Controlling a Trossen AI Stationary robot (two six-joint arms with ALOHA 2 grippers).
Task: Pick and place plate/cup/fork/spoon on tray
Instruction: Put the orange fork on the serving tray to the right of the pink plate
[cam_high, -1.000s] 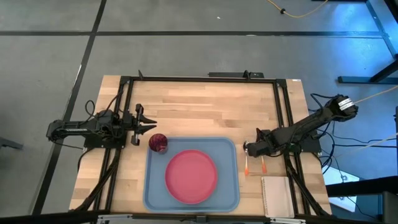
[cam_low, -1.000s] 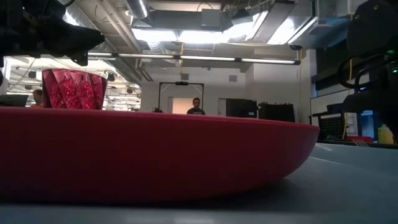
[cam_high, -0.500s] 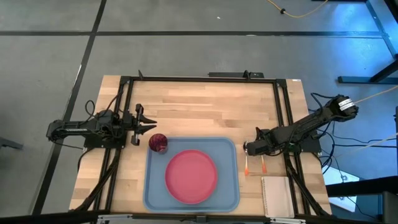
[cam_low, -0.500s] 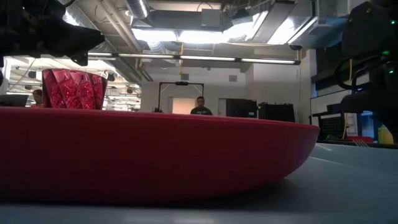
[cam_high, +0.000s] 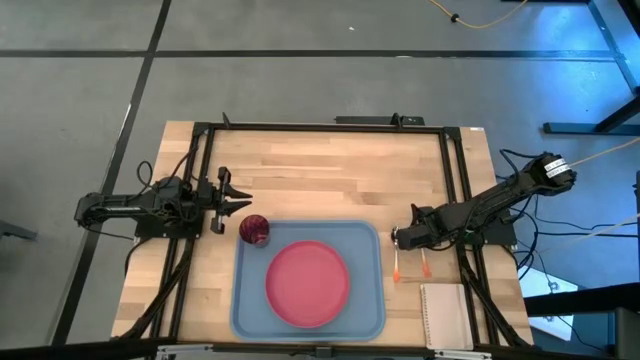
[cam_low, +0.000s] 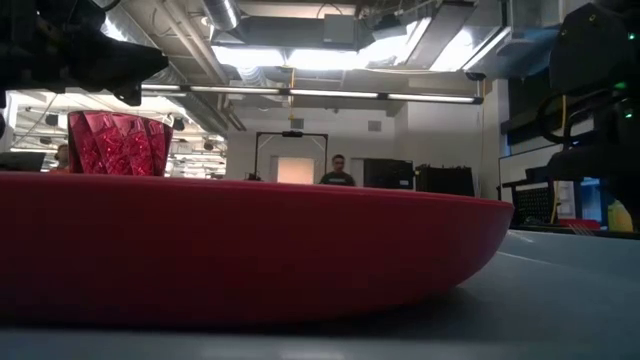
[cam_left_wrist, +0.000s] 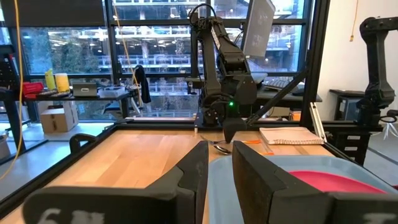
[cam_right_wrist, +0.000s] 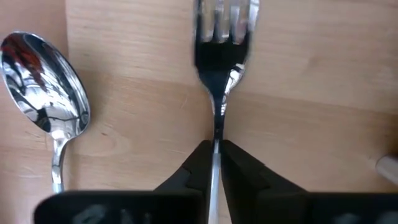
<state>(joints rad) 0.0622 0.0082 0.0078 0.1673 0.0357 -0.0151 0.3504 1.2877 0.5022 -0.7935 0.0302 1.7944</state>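
Two dark arms work at a pale wooden bench (cam_high: 330, 170). Largest on it is the light blue rectangular plastic tray (cam_high: 370, 300), lying at the near middle of the bench. On the tray rests the round pink-red plastic plate (cam_high: 307, 283), and at the tray's far left corner stands the small dark red faceted plastic cup (cam_high: 254, 230), upright. A small white notepad (cam_high: 445, 315) lies right of the tray.

Between tray and notepad, directly on the wood, lie the orange-handled fork (cam_right_wrist: 222, 56) and the orange-handled spoon (cam_right_wrist: 45, 81), side by side and apart. The right pincer (cam_right_wrist: 213, 160) is down on the bench with its fingers clenched on the fork's thin neck just behind the tines. The left pincer (cam_high: 235, 202) waits just left of the cup, clear of it; its fingers appear released, with a narrow gap between them, though the overhead view is small.
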